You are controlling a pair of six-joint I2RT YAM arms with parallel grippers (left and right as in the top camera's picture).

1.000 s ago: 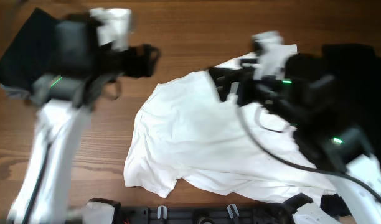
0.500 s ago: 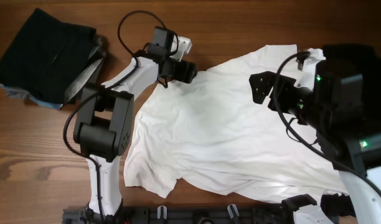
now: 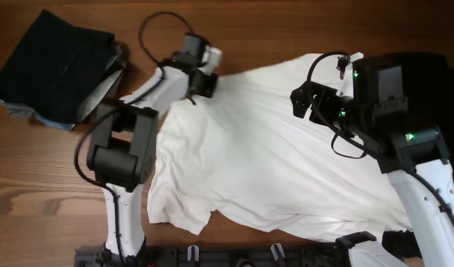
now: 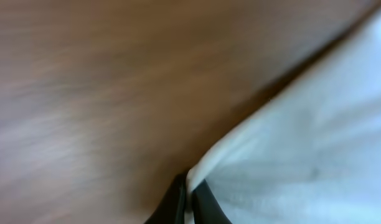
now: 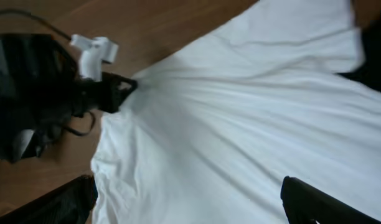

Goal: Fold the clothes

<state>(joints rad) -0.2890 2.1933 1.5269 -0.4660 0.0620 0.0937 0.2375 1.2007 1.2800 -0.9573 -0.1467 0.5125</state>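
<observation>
- left gripper (image 4: 188, 198) pinched tight on the shirt (image 3: 249, 156) edge
- right gripper (image 3: 300, 104) wide open above the shirt
- dark pile (image 3: 53, 63) sits off to the left

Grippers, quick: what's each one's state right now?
Left gripper: shut on the edge of the large white cotton T-shirt.
Right gripper: open, holding nothing, above the T-shirt.

- A robot test bench, more lab than home; nothing beyond the tabletop is in view.
- A brown wood-grain table (image 3: 34, 193) fills every view.
- A white-and-black jointed left robot arm (image 3: 122, 215) and a matching right robot arm (image 3: 421, 208) rise from the near edge, beside a black mounting rail (image 3: 234, 258).
- A white short-sleeved T-shirt (image 3: 264, 170) lies spread mid-table.
- A folded pile of dark garments (image 3: 53, 63) sits far left.
</observation>
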